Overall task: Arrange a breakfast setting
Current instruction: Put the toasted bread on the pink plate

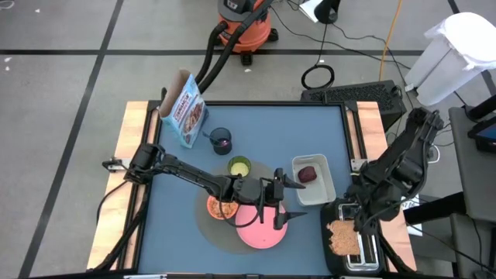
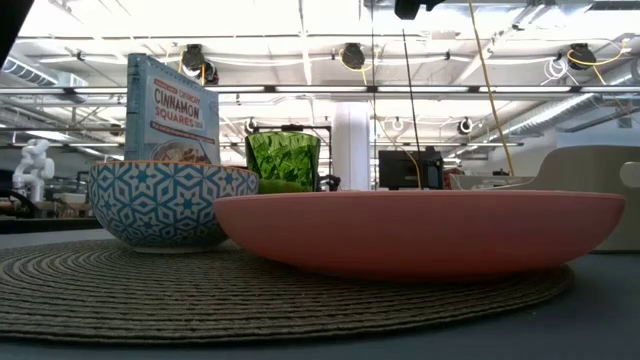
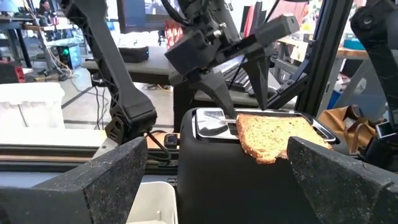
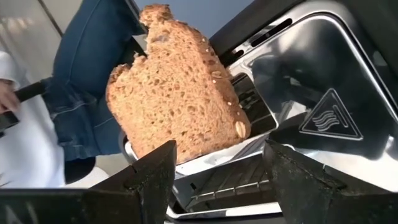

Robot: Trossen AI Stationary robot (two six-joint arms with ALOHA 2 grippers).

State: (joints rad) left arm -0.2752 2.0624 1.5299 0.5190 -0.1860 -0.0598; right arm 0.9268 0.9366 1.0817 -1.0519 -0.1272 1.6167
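Leaning toast slice (image 4: 177, 106), corner upward

Toaster (image 1: 358, 249): cut off by the high view's lower edge.
Orange bowl (image 1: 222, 208): half hidden under the left arm.
Spoon in mug (image 1: 221, 140): too small to make out.
Fruit in tub (image 1: 308, 173): kind unclear.
Cereal box (image 2: 171, 110): lower part hidden behind the patterned bowl.

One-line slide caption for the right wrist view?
Right gripper open at the toaster, its fingers beside the toast slice lying tilted on top.
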